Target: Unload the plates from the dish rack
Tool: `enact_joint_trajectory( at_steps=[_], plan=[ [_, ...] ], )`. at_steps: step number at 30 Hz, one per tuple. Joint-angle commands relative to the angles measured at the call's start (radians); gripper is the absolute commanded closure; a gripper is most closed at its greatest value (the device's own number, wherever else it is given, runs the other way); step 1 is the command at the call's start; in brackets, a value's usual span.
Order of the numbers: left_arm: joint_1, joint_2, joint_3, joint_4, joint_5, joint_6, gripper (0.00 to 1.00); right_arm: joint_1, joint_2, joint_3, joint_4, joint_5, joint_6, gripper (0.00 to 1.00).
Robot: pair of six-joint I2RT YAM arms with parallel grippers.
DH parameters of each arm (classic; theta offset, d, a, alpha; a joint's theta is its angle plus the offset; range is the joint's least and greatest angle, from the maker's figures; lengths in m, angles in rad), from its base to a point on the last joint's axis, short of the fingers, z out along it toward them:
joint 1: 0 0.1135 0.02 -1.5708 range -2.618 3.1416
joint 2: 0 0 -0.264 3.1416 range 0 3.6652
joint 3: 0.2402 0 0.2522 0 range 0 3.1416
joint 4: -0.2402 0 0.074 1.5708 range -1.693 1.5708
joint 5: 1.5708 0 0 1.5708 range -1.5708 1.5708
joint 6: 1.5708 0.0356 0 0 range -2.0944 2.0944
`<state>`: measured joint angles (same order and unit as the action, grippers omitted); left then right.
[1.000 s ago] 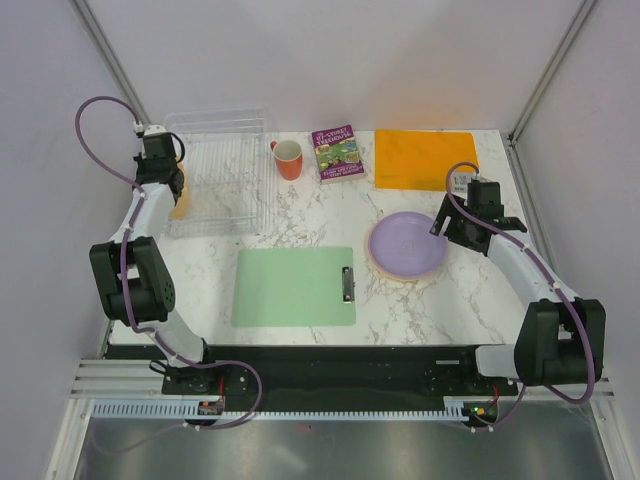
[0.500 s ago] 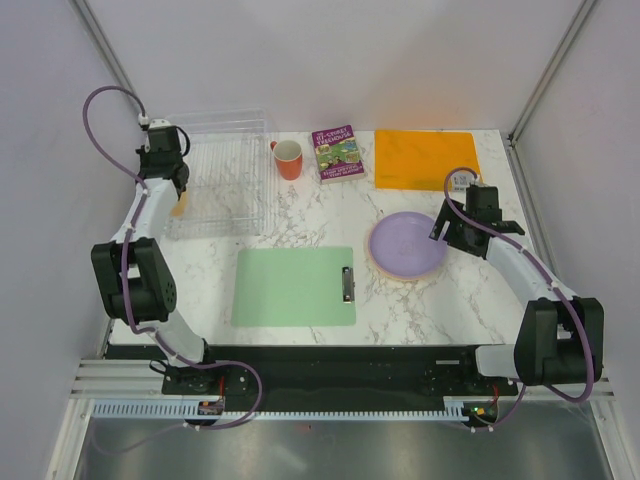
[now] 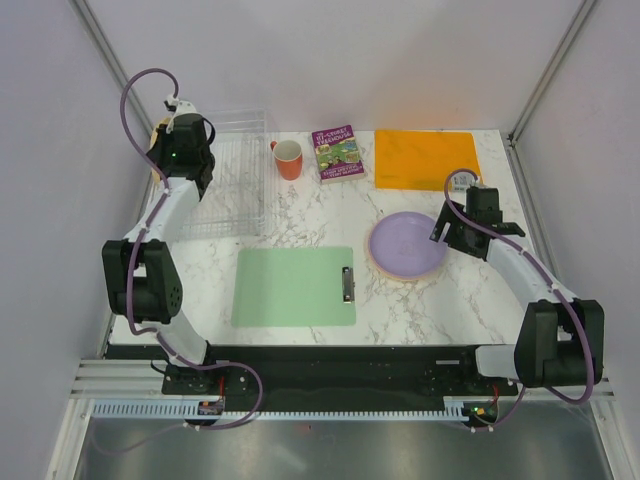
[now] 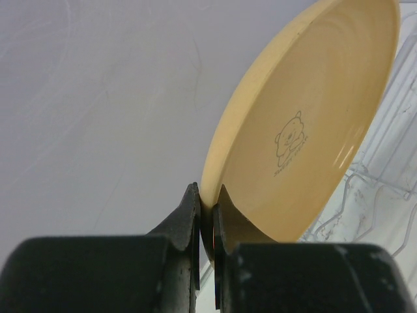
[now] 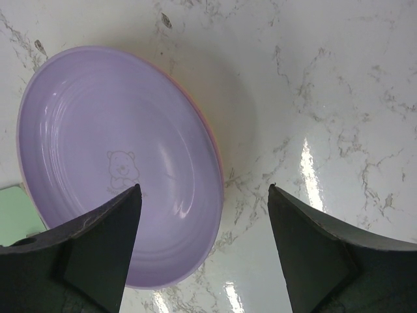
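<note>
Your left hand (image 4: 207,202) is pinching the tan plate (image 4: 306,124) by its rim, holding it on edge over the rack's (image 3: 235,185) far-left corner. The lilac plate (image 3: 405,243) is lying flat on the desk (image 3: 320,215) well to the right, just beside your right hand (image 3: 462,222), which is hovering spread. You are likely about to set the tan plate down in the rack.

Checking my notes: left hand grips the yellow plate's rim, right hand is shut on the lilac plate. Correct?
No: the right wrist view shows the right hand open above the lilac plate, holding nothing. The left hand grips the yellow plate by its rim.
</note>
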<state>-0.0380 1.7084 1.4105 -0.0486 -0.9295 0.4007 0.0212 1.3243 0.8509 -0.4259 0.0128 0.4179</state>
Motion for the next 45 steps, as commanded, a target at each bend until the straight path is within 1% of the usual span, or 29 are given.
enact_joint_trajectory(
  at_steps=[1, 5, 7, 8, 9, 10, 11, 12, 14, 15, 16, 17, 18, 19, 20, 21, 22, 24, 27, 29, 30, 32, 36, 39, 43, 45],
  plan=[
    [-0.003, -0.05, 0.008, 0.133, -0.098, 0.09, 0.98, -0.006, -0.04, -0.006, 0.009, 0.004, -0.011, 0.14],
    [-0.019, -0.105, 0.011, 0.124, -0.094, 0.095, 0.98, -0.007, -0.06, 0.0, -0.002, -0.002, -0.013, 0.15],
    [-0.048, -0.151, 0.011, 0.08, -0.071, 0.084, 0.98, -0.007, -0.08, 0.008, -0.007, -0.005, -0.014, 0.14],
    [-0.06, -0.17, 0.015, 0.055, -0.059, 0.052, 0.98, -0.007, -0.091, 0.011, -0.011, -0.005, -0.016, 0.15],
    [-0.086, -0.185, 0.019, 0.014, -0.017, 0.024, 0.98, -0.007, -0.112, 0.022, -0.016, -0.004, -0.019, 0.14],
    [-0.1, -0.213, 0.027, -0.093, 0.016, -0.012, 0.98, -0.007, -0.126, 0.027, -0.025, -0.004, -0.024, 0.14],
    [-0.115, -0.222, 0.044, -0.14, 0.05, -0.087, 0.98, -0.007, -0.143, 0.031, -0.03, -0.001, -0.025, 0.15],
    [-0.144, -0.231, 0.054, -0.201, 0.128, -0.13, 0.98, -0.007, -0.175, 0.042, -0.034, 0.004, -0.031, 0.14],
    [-0.174, -0.259, 0.07, -0.33, 0.222, -0.245, 0.98, -0.007, -0.209, 0.051, -0.048, 0.001, -0.034, 0.14],
    [-0.2, -0.271, 0.068, -0.359, 0.324, -0.284, 0.98, -0.006, -0.236, 0.059, -0.048, -0.005, -0.036, 0.13],
    [-0.21, -0.282, 0.067, -0.387, 0.399, -0.362, 0.98, -0.007, -0.25, 0.062, -0.048, -0.045, -0.036, 0.14],
    [-0.218, -0.306, 0.055, -0.422, 0.472, -0.391, 0.98, -0.007, -0.258, 0.065, -0.048, -0.065, -0.033, 0.13],
    [-0.232, -0.317, 0.042, -0.427, 0.609, -0.446, 0.98, -0.006, -0.273, 0.072, -0.047, -0.091, -0.03, 0.13],
    [-0.24, -0.328, 0.03, -0.427, 0.664, -0.483, 0.98, -0.006, -0.278, 0.074, -0.039, -0.134, -0.018, 0.13],
    [-0.244, -0.335, 0.004, -0.425, 0.713, -0.563, 0.98, -0.006, -0.283, 0.074, -0.034, -0.158, -0.015, 0.13],
    [-0.249, -0.337, -0.008, -0.422, 0.821, -0.598, 0.98, -0.004, -0.289, 0.073, -0.027, -0.178, -0.008, 0.14],
    [-0.258, -0.337, -0.016, -0.424, 0.848, -0.652, 0.98, -0.001, -0.293, 0.073, -0.013, -0.195, 0.01, 0.14],
    [-0.293, -0.334, -0.044, -0.419, 0.894, -0.694, 0.98, 0.0, -0.309, 0.068, 0.002, -0.24, 0.033, 0.13],
    [-0.35, -0.337, -0.082, -0.396, 0.909, -0.74, 0.98, 0.005, -0.324, 0.059, 0.055, -0.307, 0.079, 0.13],
    [-0.358, -0.345, -0.114, -0.376, 0.951, -0.784, 0.98, 0.011, -0.329, 0.051, 0.108, -0.345, 0.123, 0.13],
    [-0.362, -0.348, -0.125, -0.367, 1.0, -0.799, 0.98, 0.014, -0.329, 0.044, 0.127, -0.373, 0.136, 0.13],
    [-0.373, -0.355, -0.157, -0.33, 1.038, -0.835, 0.98, 0.032, -0.327, 0.037, 0.179, -0.389, 0.159, 0.13],
    [-0.41, -0.363, -0.183, -0.287, 1.109, -0.878, 0.98, 0.092, -0.294, 0.043, 0.211, -0.361, 0.185, 0.13],
    [-0.431, -0.372, -0.202, -0.251, 1.153, -0.905, 0.98, 0.161, -0.263, 0.043, 0.237, -0.326, 0.193, 0.13],
    [-0.464, -0.368, -0.211, -0.227, 1.155, -0.922, 0.98, 0.261, -0.218, 0.048, 0.289, -0.283, 0.222, 0.13],
    [-0.479, -0.365, -0.211, -0.223, 1.153, -0.924, 0.98, 0.287, -0.189, 0.051, 0.308, -0.275, 0.232, 0.13]
  ],
)
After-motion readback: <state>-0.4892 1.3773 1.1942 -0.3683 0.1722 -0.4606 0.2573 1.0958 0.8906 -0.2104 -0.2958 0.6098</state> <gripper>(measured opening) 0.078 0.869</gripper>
